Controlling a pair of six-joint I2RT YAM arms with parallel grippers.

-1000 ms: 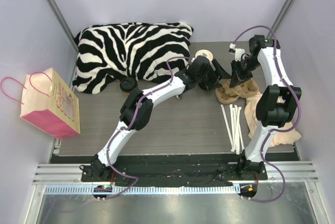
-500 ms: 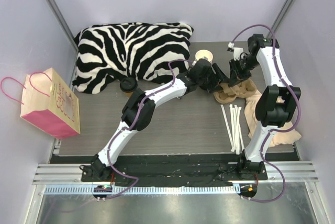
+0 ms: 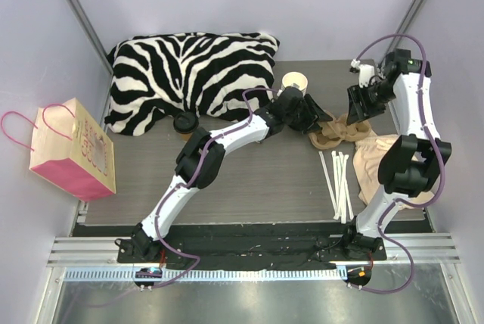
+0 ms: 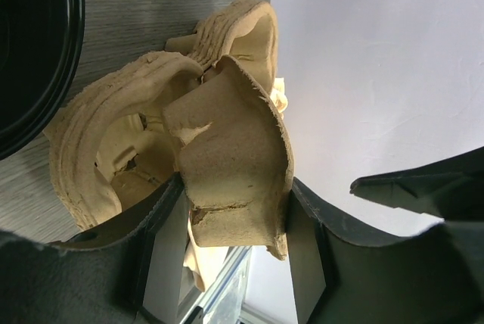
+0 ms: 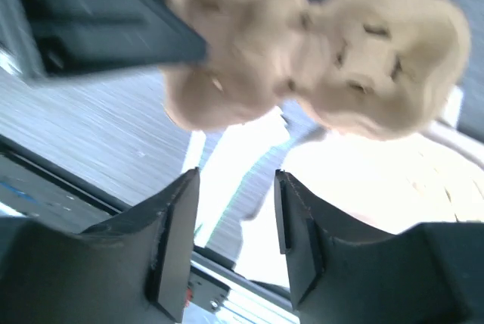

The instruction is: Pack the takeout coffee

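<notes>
- My right claw [image 5: 236, 180] has let go of the pulp cup carrier [image 4: 106, 150] and backed off; its fingers are apart and empty.
- My left claw [image 4: 234, 191] has closed in and is clamped across one carrier pocket.
- Takeout coffee: I see a black-lidded cup in front of the zebra pillow and a black round rim [image 4: 38, 59] just beside the left claw. Which of the two it is, or how its axis lies, I cannot tell.
</notes>
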